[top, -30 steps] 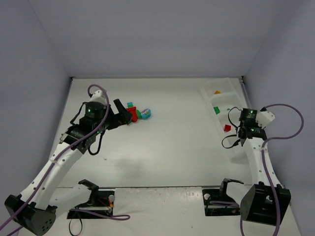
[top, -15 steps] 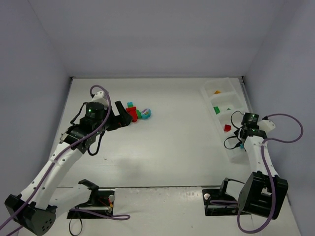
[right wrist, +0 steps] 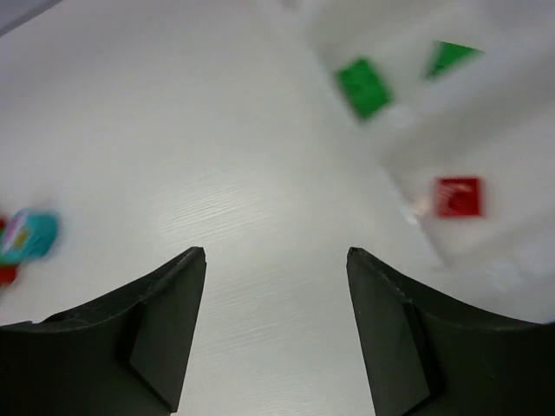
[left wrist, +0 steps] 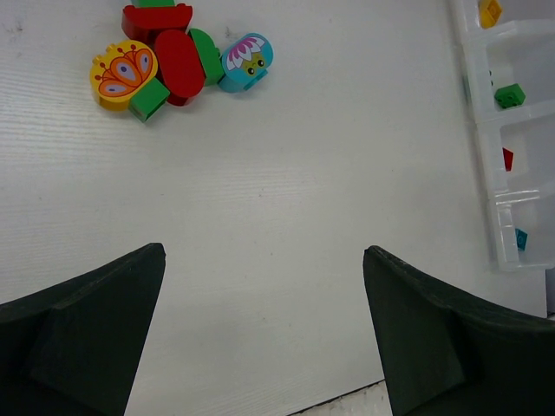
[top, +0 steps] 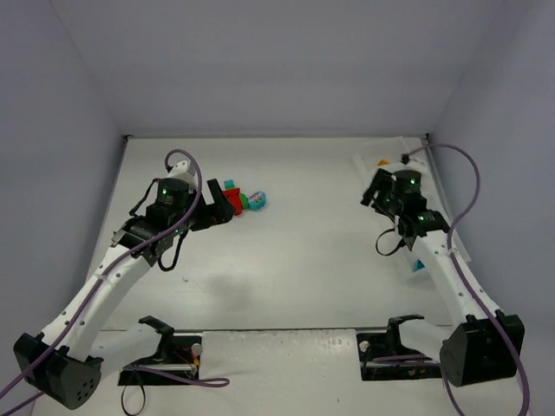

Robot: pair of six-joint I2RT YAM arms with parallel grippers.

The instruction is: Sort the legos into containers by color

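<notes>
Loose legos lie in a small pile left of the table's middle: red, green, teal and a yellow flower piece. My left gripper is open and empty right beside the pile; in the left wrist view the pile lies ahead to the left. The translucent tray runs along the right side, holding an orange brick, green, red and teal. My right gripper is open and empty just left of the tray; in its own view it hangs over bare table.
Grey walls close the table at the back and both sides. The tray's wall stands just right of my right gripper, with green bricks and a red one behind it. Both arm bases sit at the near edge.
My right arm swung from over the tray's near end up and left, off the tray. A teal brick now shows in the near compartment. My left arm barely moved.
</notes>
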